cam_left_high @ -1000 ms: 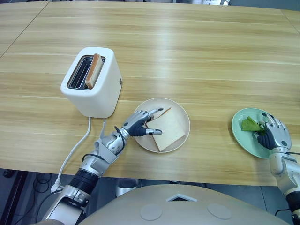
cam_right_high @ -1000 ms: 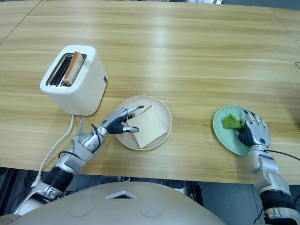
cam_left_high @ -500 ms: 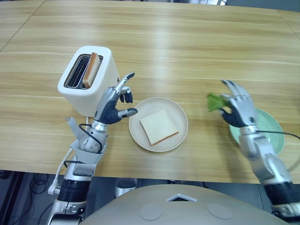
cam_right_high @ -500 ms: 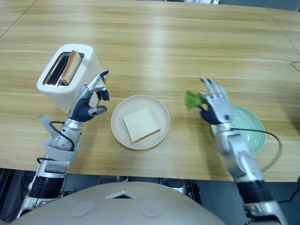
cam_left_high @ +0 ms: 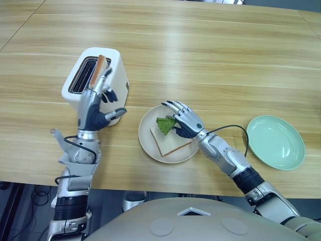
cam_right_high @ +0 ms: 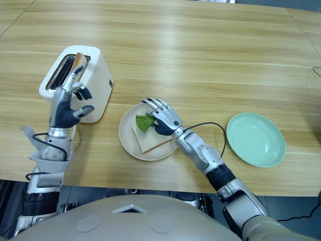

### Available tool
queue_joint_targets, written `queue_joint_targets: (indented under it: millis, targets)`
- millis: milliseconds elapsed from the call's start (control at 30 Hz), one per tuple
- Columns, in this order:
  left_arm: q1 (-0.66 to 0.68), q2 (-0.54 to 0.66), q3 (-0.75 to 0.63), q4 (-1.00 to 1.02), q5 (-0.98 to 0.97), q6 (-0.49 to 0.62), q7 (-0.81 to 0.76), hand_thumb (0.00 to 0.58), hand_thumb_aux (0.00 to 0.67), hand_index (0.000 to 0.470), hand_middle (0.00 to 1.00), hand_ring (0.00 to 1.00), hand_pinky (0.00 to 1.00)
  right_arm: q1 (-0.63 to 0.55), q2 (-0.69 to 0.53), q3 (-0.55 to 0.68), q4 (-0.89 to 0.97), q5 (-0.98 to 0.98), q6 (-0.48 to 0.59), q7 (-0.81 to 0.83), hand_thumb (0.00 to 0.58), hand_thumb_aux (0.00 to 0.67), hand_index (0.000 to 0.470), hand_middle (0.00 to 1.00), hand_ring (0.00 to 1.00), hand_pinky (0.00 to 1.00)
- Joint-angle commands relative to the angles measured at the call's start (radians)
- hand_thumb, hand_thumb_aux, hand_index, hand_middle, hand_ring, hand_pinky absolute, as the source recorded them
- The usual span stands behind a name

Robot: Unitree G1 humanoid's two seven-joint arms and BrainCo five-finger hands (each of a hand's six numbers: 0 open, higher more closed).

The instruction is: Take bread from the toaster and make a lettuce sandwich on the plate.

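Observation:
A white toaster (cam_left_high: 95, 85) stands at the left with one toasted bread slice (cam_left_high: 100, 67) upright in its slot. My left hand (cam_left_high: 97, 106) is raised against the toaster's front, open, its fingertips just below that slice. A beige plate (cam_left_high: 142, 136) in the middle holds a white bread slice (cam_left_high: 173, 144). My right hand (cam_left_high: 184, 119) hovers over this plate, pinching a green lettuce leaf (cam_left_high: 164, 124) that hangs just above or touches the bread slice.
An empty pale green plate (cam_left_high: 276, 141) lies at the right near the table's front edge. The wooden table (cam_left_high: 200, 50) stretches far behind the toaster and plates.
My right hand carried the lettuce leftward from beside the green plate to over the bread on the beige plate. My left hand rose up the toaster's front toward the slice.

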Motion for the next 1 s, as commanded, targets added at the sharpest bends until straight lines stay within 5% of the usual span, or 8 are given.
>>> queue_joint_targets:
  millis: [33, 67, 100, 233, 367, 833, 900, 1000]
  targets:
    - [-0.036, 0.050, 0.058, 0.049, 0.107, 0.097, 0.055, 0.000, 0.000, 0.000, 0.59, 0.59, 0.59, 0.034, -0.029, -0.006, -0.015, 0.000, 0.001, -0.009, 0.580, 0.652, 0.447, 0.00, 0.00, 0.00]
    - [-0.046, 0.064, 0.064, 0.063, 0.126, 0.122, 0.059, 0.000, 0.000, 0.000, 0.57, 0.57, 0.57, 0.043, -0.036, -0.011, -0.027, 0.000, 0.004, -0.009, 0.491, 0.407, 0.280, 0.00, 0.00, 0.00]
    - [-0.055, 0.080, 0.062, 0.076, 0.149, 0.144, 0.058, 0.000, 0.000, 0.000, 0.50, 0.50, 0.50, 0.051, -0.042, -0.013, -0.040, -0.006, 0.009, -0.008, 0.000, 0.000, 0.000, 0.00, 0.00, 0.00]
    - [-0.098, 0.141, 0.030, 0.141, 0.222, 0.232, 0.030, 0.000, 0.000, 0.000, 0.12, 0.12, 0.12, 0.079, -0.067, -0.013, -0.099, -0.032, 0.028, -0.003, 0.000, 0.000, 0.000, 0.00, 0.00, 0.00]
    - [-0.151, 0.196, -0.031, 0.236, 0.245, 0.273, -0.026, 0.000, 0.000, 0.000, 0.00, 0.00, 0.00, 0.110, -0.091, -0.018, -0.163, -0.055, 0.052, 0.012, 0.000, 0.000, 0.000, 0.00, 0.00, 0.00]
    - [-0.281, 0.266, -0.171, 0.387, 0.217, 0.323, -0.132, 0.000, 0.000, 0.000, 0.00, 0.00, 0.00, 0.145, -0.135, -0.033, -0.198, -0.061, 0.077, 0.078, 0.000, 0.000, 0.000, 0.00, 0.00, 0.00]
    - [-0.282, 0.272, -0.173, 0.381, 0.206, 0.327, -0.140, 0.447, 0.349, 0.240, 0.00, 0.00, 0.00, 0.165, -0.149, -0.059, -0.230, -0.051, 0.080, 0.069, 0.000, 0.000, 0.000, 0.00, 0.00, 0.00]
    - [-0.281, 0.280, -0.162, 0.368, 0.178, 0.331, -0.152, 0.580, 0.670, 0.460, 0.11, 0.11, 0.11, 0.199, -0.165, -0.097, -0.287, -0.034, 0.074, 0.062, 0.000, 0.000, 0.000, 0.00, 0.00, 0.00]
